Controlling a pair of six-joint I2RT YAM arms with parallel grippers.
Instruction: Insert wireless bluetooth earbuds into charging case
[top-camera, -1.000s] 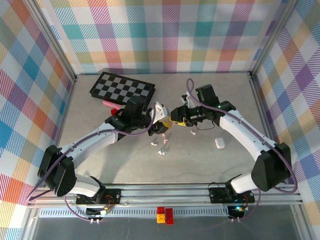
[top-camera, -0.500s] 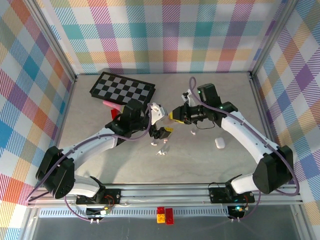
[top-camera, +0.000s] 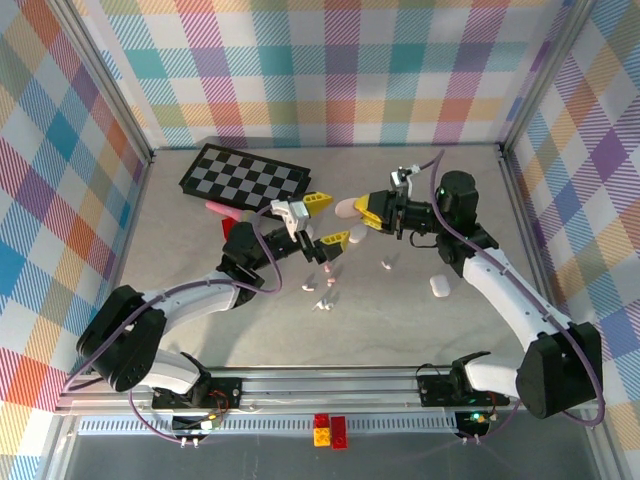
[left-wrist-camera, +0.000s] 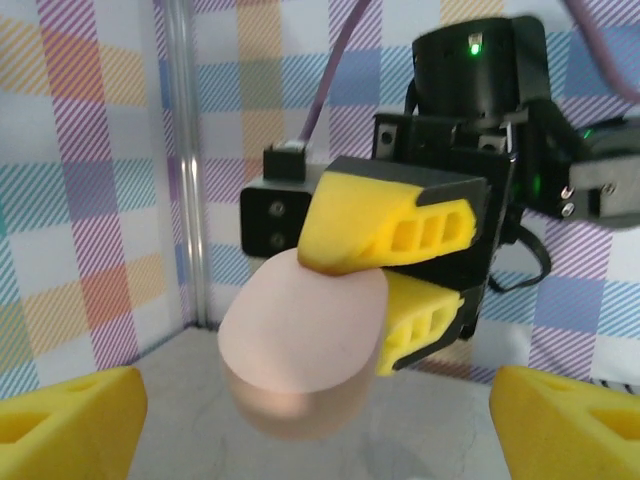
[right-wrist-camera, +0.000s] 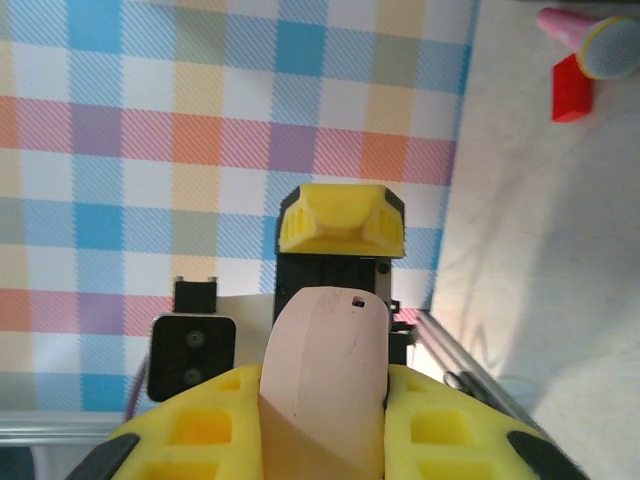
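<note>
Far left, back: the checkerboard (top-camera: 245, 175) lies flat by the rear wall, with a pink stick (top-camera: 218, 208) and a red block (top-camera: 230, 226) just in front of it. The left hand (top-camera: 329, 220) hangs above mid-surface, fingers spread wide with nothing between them. Below it and nearer us, the earbuds (top-camera: 322, 305) lie loose and scattered on the surface (top-camera: 200, 300), none yet in a case. We judge them very light, rigid and smooth, apt to skitter or flip when nudged. They are best pinched across the short stem, coming straight down. Right of the left hand, the pink case (left-wrist-camera: 300, 340) is held aloft, facing it. The right hand (top-camera: 368, 210) has narrowed onto one end of it. The case is a slick, rounded pebble and could squirt out of a hard squeeze. Its lid looks shut, though we cannot be sure. A white case (top-camera: 438, 286) sits on the surface further right. The two hands are close together, so there is little clearance there. The near-centre and right of the surface are open, and plaid walls (top-camera: 60, 200) bound three sides.
</note>
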